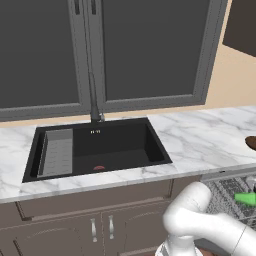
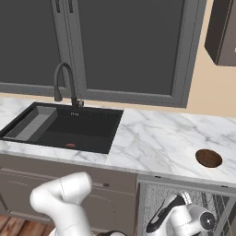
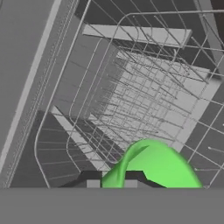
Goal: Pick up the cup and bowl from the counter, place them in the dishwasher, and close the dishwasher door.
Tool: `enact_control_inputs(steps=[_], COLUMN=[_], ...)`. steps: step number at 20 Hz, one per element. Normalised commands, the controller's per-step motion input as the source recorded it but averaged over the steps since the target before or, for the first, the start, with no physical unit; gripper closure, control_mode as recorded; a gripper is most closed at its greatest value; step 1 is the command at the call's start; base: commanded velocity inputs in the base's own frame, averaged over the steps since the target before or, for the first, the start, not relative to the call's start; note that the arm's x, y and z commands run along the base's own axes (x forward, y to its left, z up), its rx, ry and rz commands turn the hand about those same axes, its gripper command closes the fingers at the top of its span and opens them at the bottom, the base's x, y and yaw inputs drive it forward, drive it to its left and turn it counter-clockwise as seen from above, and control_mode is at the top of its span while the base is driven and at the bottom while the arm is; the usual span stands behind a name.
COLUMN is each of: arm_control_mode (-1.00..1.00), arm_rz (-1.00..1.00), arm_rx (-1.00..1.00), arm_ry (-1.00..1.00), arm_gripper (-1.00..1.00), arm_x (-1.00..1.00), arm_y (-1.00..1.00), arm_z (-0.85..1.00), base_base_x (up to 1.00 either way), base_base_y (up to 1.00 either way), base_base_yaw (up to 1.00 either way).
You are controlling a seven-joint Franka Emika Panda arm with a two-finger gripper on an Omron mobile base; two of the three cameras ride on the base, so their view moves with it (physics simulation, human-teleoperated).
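The green cup [image 3: 153,166] sits between the end effector's [image 3: 111,181] fingertips, which are clenched on its rim, just above the wire rack [image 3: 144,96] of the dishwasher [image 2: 184,203]. In the left base view the cup [image 1: 246,198] shows at 4 o'clock, over the rack below the tabletop [image 1: 200,140] edge. The brown bowl [image 2: 209,158] rests on the tabletop at 3 o'clock of the black sink [image 2: 69,126], well apart from it.

A dark window [image 2: 129,46] with grey frames is filling the beige wall [image 2: 203,101] — brown cabinets [image 1: 100,220] are sitting low, wooden floor [image 2: 18,228] showing beneath.
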Motion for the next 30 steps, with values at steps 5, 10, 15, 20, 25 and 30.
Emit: enact_control_inputs(steps=[5, 10, 15, 20, 25, 30], arm_control_mode=[-1.0, -1.0, -1.0, -1.0, -1.0, -1.0], arm_rz=[0.0, 0.0, 0.0, 0.0, 0.0, 0.0], arm_rx=[-0.04, -0.05, -0.04, 0.0, 0.0, 0.0], arm_ry=[0.03, 0.0, 0.0, -0.02, -0.05, -0.05], arm_gripper=[1.0, 1.0, -1.0, -1.0, -1.0, -1.0], arm_x=[0.16, 0.0, 0.0, -0.02, -0.06, -0.12], arm_y=[-0.07, -0.12, -0.19, -0.4, -0.49, -0.51], arm_z=[-0.58, -0.58, -0.47, 0.0, 0.19, 0.21], base_base_x=[0.0, 0.0, 0.0, 0.0, 0.0, 0.0], base_base_y=[0.0, 0.0, 0.0, 0.0, 0.0, 0.0], base_base_yaw=[0.0, 0.0, 0.0, 0.0, 0.0, 0.0])
